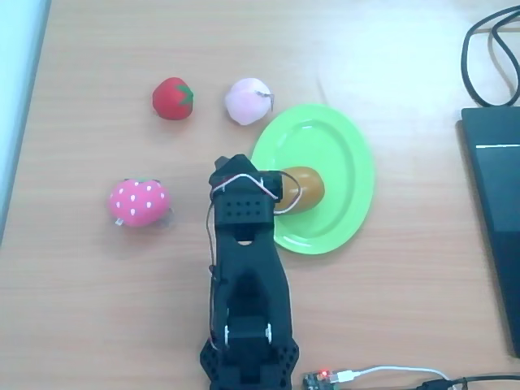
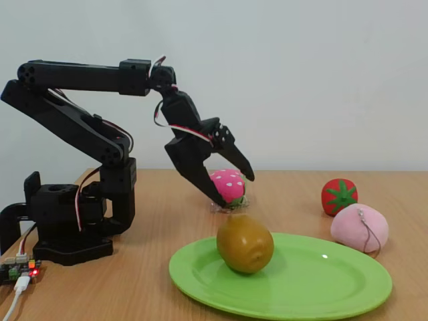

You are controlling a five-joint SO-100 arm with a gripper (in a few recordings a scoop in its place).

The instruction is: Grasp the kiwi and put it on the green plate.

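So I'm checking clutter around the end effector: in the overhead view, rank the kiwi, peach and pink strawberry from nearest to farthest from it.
From the end effector:
1. kiwi, touching distance, right, on the green plate.
2. peach, above, beside the plate's rim.
3. pink strawberry, far left.

The arm is built wholly of matte black plastic, in boxy, angular segments joined at rounded hinges. Thin red, white and black wires are looped along the links and across the wrist. A grid of small round holes is seen on the wrist housing from overhead. The claw is formed of two tapering black fingers. A heavy black base is fitted beneath, beside a small circuit board lit by a red light.
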